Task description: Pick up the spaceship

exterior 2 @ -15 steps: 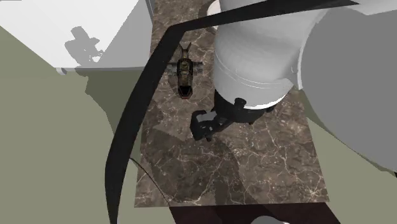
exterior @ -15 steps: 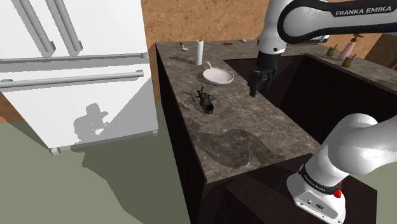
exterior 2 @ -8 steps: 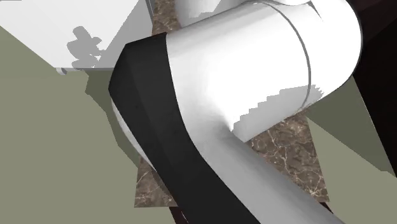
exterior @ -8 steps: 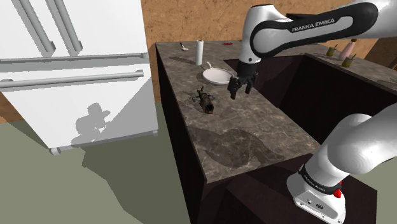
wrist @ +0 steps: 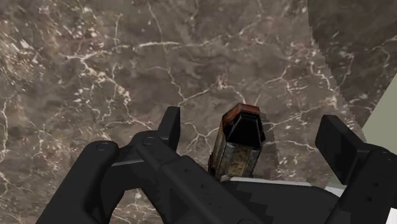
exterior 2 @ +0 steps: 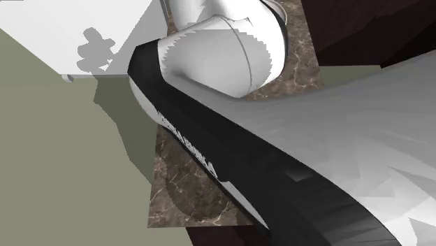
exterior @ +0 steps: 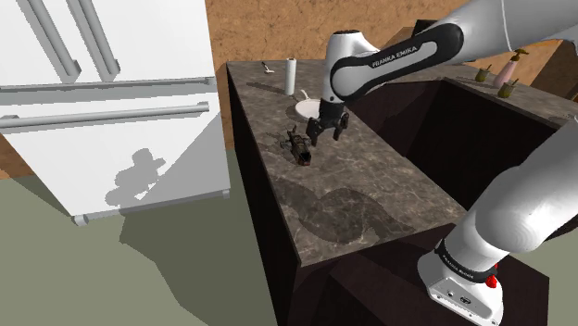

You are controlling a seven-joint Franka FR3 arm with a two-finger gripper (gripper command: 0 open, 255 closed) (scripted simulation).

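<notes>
I am watching the gripper hanging with its fingers spread apart, gripping nothing; the dark, rust-tinged spaceship is lying between them, untouched, on the brown marbled counter; from the shoulder view, the white pan is sitting just behind, near the arm.
</notes>
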